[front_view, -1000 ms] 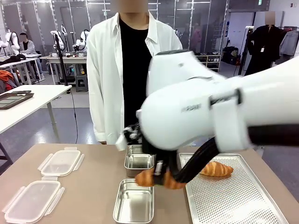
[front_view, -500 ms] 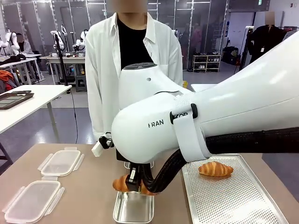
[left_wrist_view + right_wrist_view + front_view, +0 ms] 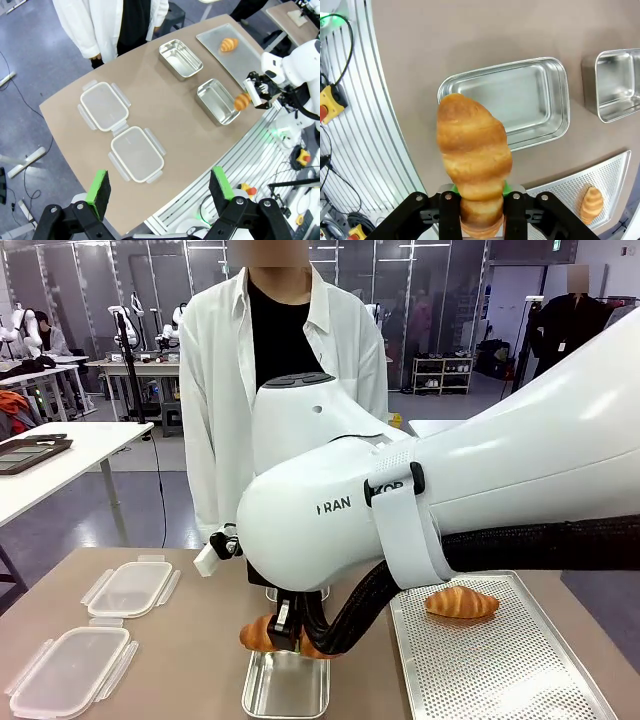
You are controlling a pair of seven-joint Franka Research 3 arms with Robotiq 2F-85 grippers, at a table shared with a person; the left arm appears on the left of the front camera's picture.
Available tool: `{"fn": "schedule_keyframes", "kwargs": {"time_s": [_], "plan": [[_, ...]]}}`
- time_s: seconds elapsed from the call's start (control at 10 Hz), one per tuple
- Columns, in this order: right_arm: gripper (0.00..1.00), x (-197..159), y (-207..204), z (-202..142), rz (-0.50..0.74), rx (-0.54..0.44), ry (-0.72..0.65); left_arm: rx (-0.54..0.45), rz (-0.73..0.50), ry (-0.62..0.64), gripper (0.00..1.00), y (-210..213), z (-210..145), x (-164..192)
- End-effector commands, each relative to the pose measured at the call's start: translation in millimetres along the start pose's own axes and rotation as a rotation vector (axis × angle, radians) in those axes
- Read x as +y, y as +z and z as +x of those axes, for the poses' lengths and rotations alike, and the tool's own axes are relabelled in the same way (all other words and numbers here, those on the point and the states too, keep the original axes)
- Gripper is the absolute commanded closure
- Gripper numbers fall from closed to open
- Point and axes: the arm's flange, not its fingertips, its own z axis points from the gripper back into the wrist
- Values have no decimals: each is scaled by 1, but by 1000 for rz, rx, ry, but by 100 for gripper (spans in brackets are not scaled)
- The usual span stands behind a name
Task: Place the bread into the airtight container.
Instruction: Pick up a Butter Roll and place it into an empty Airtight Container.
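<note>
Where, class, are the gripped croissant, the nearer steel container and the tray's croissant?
gripped croissant [image 3: 475,150]: right wrist view, its middle.
nearer steel container [image 3: 535,97]: right wrist view, its upper middle.
tray's croissant [image 3: 462,603]: front view, its lower right.

Right arm [image 3: 460,500] swung toward 9 o'clock across the front view since a second ago; its bulk now hides most of the far steel container [image 3: 181,59] there. Right gripper [image 3: 287,625], clamped on the croissant [image 3: 258,634], carried it from beside the tray's [image 3: 500,680] 9 o'clock edge to above the 12 o'clock rim of the near steel container [image 3: 285,690]. Last half second: only a slight drift toward 9 o'clock
</note>
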Motion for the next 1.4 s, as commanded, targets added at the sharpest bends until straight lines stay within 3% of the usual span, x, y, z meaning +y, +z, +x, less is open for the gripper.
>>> {"fn": "schedule_keyframes", "kwargs": {"time_s": [0.0,0.3,0.6,0.9,1.3], "plan": [[77,-10,-16,2,-31,-27,-153,-5,-6,-21,0,1,0,-2],[77,-24,-11,-4,7,-168,-614,-5,-6,-21,0,1,0,-2],[77,-40,-36,-7,4,-142,-995,-5,-6,-21,0,1,0,-2],[77,-52,-60,-1,56,-136,-1186,-5,-6,-21,0,1,0,-2],[77,-54,-104,18,51,-58,-1243,-5,-6,-21,0,1,0,-2]]}}
